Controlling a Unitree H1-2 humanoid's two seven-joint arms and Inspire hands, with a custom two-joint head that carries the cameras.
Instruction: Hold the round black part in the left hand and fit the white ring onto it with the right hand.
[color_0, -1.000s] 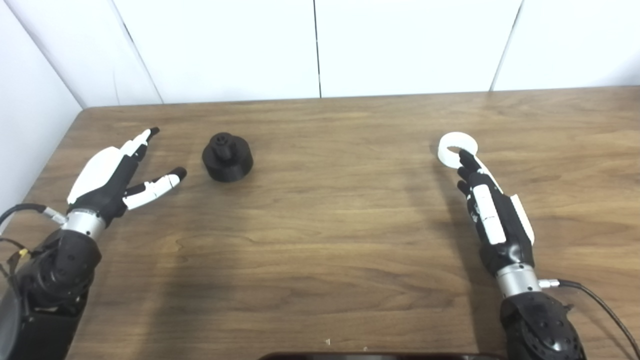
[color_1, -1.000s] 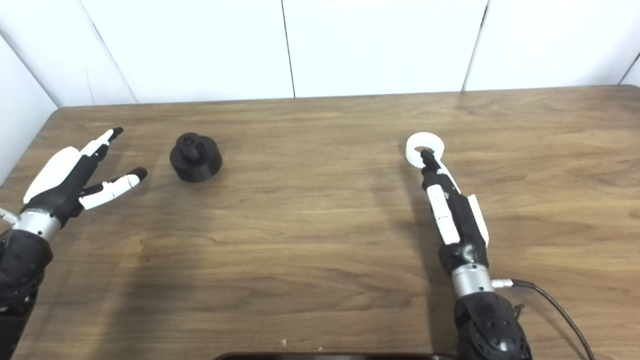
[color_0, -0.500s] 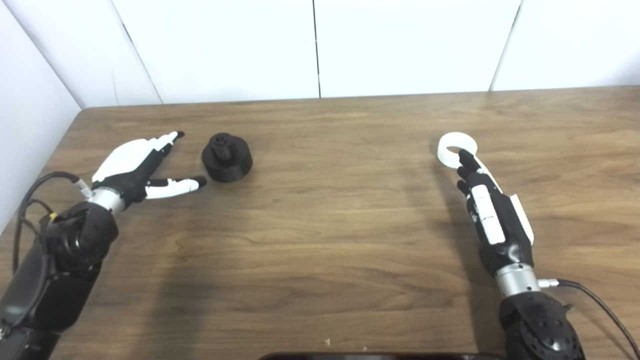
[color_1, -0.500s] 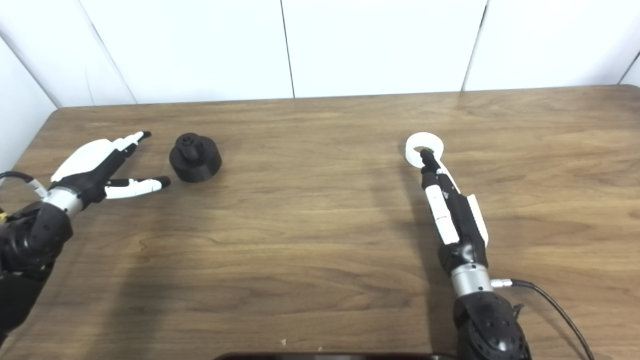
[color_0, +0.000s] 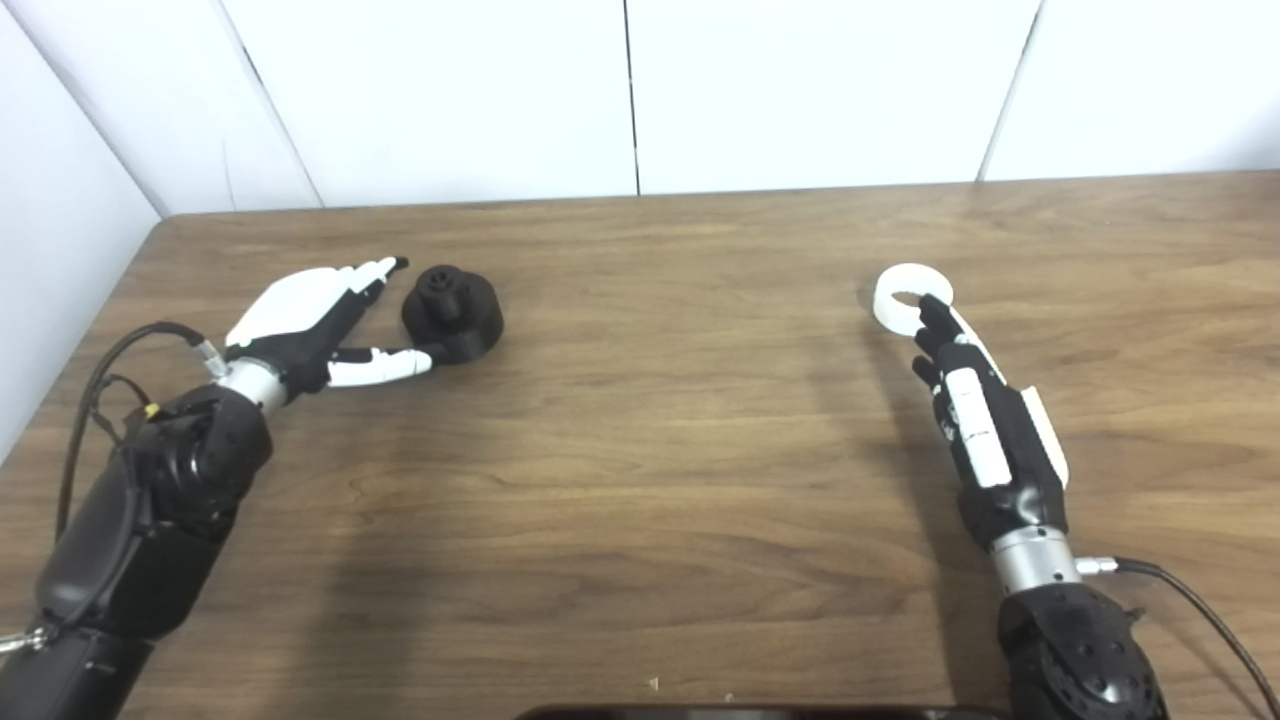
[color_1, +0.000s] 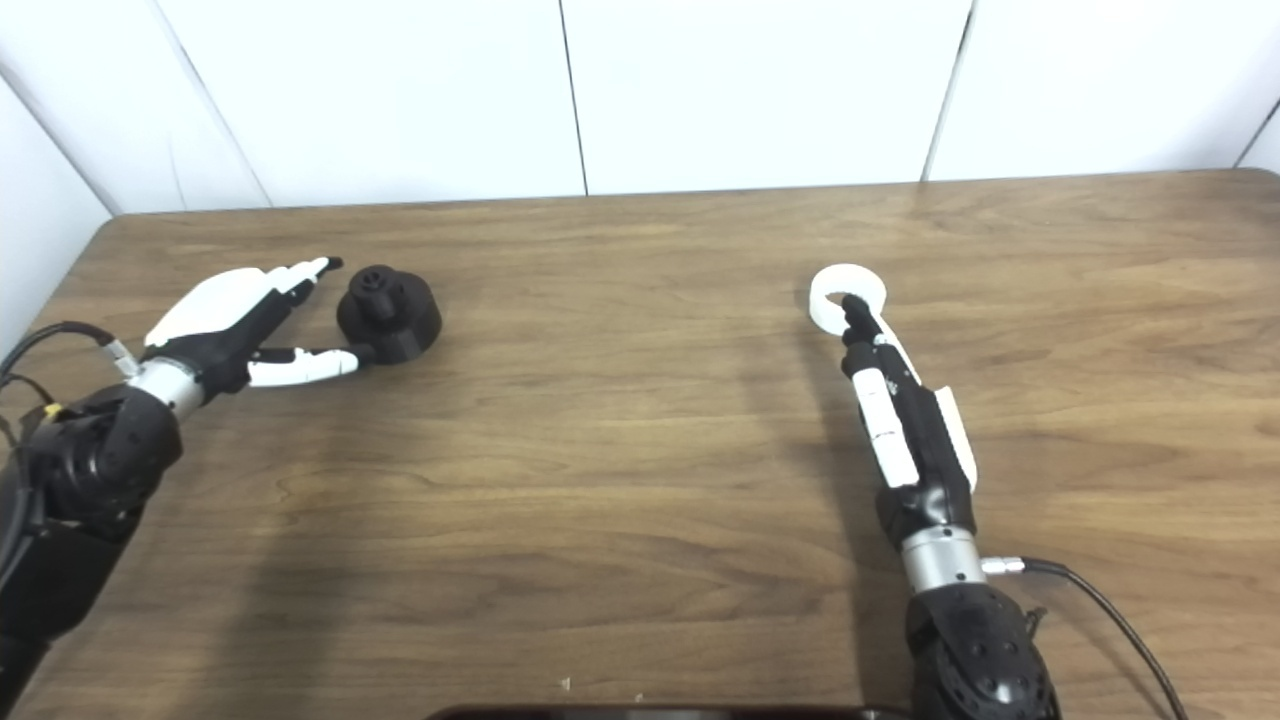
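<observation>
Count on the worktop (color_0: 680, 420): two loose parts, two robot hands.

There is one round black part (color_0: 453, 311), sitting toward the left edge and nearer the far edge, and one white ring (color_0: 912, 297), lying toward the right edge at about the same depth. Two robot hands are in view: one left robot hand (color_0: 305, 330) and one right robot hand (color_0: 985, 420), both reaching in from the near edge. One wooden worktop carries them all.

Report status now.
Left hand open, fingers flanking round black part, no grip. Right hand at white ring, hold unclear. Table between them unobstructed.
</observation>
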